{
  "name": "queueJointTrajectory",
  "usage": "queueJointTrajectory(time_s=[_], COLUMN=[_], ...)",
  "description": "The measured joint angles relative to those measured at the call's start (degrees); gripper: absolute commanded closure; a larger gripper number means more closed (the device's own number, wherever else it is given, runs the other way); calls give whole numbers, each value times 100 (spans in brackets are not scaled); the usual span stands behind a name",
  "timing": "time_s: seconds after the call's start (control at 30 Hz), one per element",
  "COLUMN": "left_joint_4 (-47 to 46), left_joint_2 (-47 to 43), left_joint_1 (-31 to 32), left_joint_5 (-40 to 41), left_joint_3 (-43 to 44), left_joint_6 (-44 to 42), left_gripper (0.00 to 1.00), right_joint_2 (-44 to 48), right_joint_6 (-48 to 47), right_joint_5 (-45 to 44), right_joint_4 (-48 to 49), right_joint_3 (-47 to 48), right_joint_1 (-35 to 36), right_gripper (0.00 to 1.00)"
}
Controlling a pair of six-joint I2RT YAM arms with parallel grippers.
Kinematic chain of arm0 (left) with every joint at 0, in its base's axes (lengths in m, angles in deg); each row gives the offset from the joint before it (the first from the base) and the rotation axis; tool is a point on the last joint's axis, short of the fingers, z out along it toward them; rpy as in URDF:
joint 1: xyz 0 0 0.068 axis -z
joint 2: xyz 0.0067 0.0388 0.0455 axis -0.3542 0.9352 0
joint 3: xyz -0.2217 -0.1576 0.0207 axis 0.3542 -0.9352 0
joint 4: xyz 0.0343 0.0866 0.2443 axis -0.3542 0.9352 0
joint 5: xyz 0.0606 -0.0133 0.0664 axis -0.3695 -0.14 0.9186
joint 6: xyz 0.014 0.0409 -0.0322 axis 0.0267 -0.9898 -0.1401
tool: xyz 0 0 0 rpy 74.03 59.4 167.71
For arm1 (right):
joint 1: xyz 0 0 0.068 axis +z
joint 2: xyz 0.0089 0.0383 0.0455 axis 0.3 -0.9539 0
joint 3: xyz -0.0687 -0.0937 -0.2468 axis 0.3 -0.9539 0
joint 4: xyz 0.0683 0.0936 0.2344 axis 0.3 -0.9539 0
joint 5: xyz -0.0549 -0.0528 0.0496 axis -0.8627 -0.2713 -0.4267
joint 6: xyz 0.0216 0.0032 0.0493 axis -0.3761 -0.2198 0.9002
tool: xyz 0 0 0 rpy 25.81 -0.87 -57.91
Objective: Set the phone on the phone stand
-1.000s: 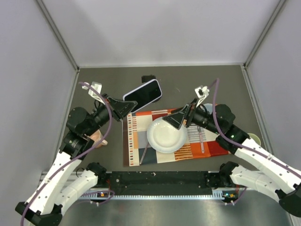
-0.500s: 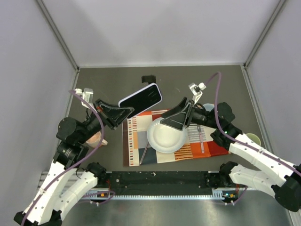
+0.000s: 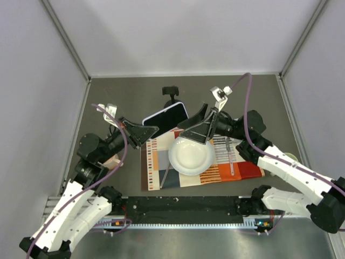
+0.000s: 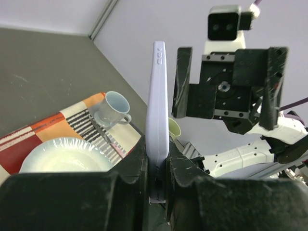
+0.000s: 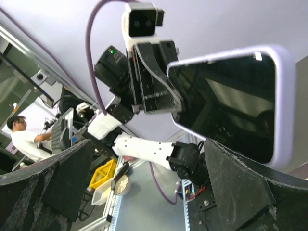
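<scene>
The phone [image 3: 166,117] hangs in the air over the far edge of the placemat, dark screen up, with my left gripper [image 3: 145,132] shut on its near-left end. In the left wrist view the phone [image 4: 158,106] shows edge-on, pinched between the jaws of that gripper [image 4: 156,154]. My right gripper [image 3: 197,124] stands open just right of the phone's free end, facing it without touching. From the right wrist, the phone's screen [image 5: 231,101] fills the space ahead of the spread right gripper [image 5: 149,183]. The black phone stand [image 3: 171,91] sits on the table just behind the phone.
A white plate [image 3: 188,155] lies on the striped placemat [image 3: 156,162] with cutlery [image 3: 230,156] to its right. A cup stands at the mat's far right. A pale green cup [image 3: 291,157] sits near the right wall, a pinkish mug [image 3: 112,159] under the left arm.
My left arm has shifted the phone slightly right and down. My right gripper has risen and swung left toward the phone's free end, jaws still wide.
</scene>
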Motion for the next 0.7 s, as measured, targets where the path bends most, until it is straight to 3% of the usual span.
queueJointTrajectory(time_s=[0.27,0.33,0.43,0.57,0.7], left_joint_4=[-525,-669,-699,-442,-256], left_joint_2=[404,442,459,603,723], left_joint_1=[0,0,-13,2,175], left_joint_5=[26,39,195,400,640], left_joint_3=[-188,-188,-162,127,472], left_joint_6=[164,160,31,-313,-656], left_gripper=[100,100,100,100,100], right_joint_2=[-669,-791,-828,-680,-588], right_joint_6=[-26,-98,-363,-955,-1198], right_joint_5=[-313,-433,-664,-1285,-1073], right_joint_4=[-280,-507,-1021,-2146,-2455], right_joint_3=[734,907,1152,1598,1725], right_joint_1=[0,-2,-2,-133,-544], right_gripper=[20,19,9,9,12])
